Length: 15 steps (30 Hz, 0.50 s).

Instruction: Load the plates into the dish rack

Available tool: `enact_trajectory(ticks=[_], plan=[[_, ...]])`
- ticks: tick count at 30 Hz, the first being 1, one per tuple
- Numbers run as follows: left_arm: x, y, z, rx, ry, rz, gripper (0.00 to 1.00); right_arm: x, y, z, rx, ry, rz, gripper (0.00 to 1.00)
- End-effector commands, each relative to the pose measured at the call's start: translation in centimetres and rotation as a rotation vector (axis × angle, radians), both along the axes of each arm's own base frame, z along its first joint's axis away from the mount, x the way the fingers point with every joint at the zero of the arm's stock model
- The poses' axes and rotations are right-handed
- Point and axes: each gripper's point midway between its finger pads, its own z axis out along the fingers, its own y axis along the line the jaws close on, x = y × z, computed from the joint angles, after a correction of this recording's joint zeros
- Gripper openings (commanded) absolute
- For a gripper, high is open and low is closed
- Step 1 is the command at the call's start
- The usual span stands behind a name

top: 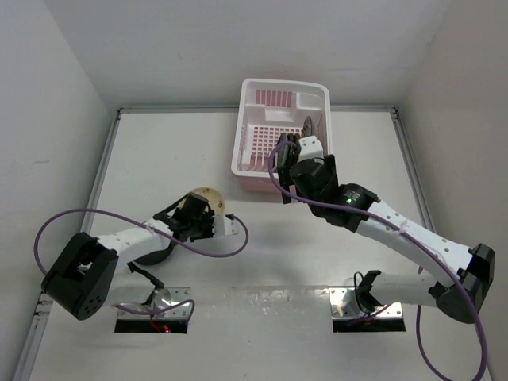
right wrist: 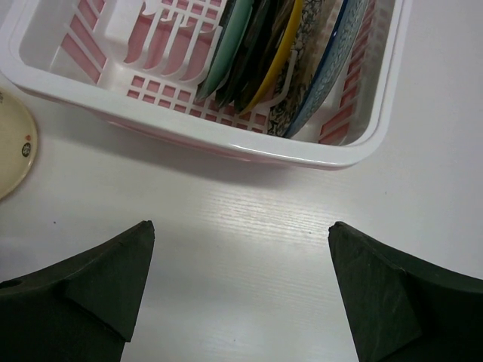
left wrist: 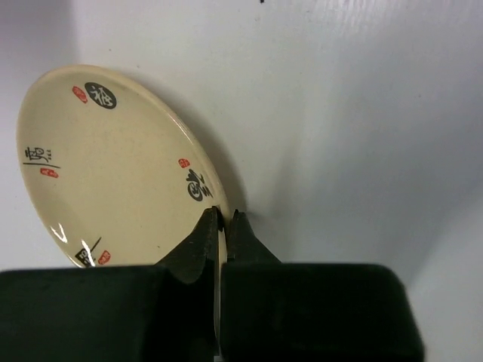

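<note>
My left gripper [left wrist: 223,219] is shut on the rim of a cream plate [left wrist: 113,166] with dark characters and red marks, lying nearly flat on the table. In the top view this plate [top: 211,194] is left of centre with the left gripper [top: 204,209] at it. The pink-and-white dish rack [top: 282,82] stands at the back centre. In the right wrist view, several plates [right wrist: 260,53] stand on edge in the rack [right wrist: 226,142]: green, black, yellow, dark-patterned and blue. My right gripper [right wrist: 240,226] is open and empty above the table, just in front of the rack [top: 292,146].
White walls enclose the table on the left, back and right. The cream plate also shows at the left edge of the right wrist view [right wrist: 11,147]. A purple cable [top: 230,248] loops from the left arm over the table.
</note>
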Motion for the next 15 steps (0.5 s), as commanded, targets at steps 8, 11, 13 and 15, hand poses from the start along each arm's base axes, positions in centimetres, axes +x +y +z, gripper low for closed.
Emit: enact_trajectory(ticks=[8, 11, 13, 15], plan=[[3.4, 0.9, 7.6, -0.243, 0.080, 0.338, 0.00, 2.7, -0.6, 1.6, 0.060, -0.049, -0.050, 0.97], [4.6, 1.5, 10.7, -0.326, 0.062, 0.384, 0.00, 3.8, -0.4, 2.0, 0.109, -0.052, -0.048, 0.97], [4.8, 2.1, 11.7, -0.360, 0.065, 0.433, 0.00, 4.5, -0.8, 2.3, 0.138, -0.049, -0.052, 0.97], [6.3, 3.1, 13.4, -0.422, 0.030, 0.507, 0.00, 5.3, -1.2, 2.8, 0.164, -0.057, -0.069, 0.97]])
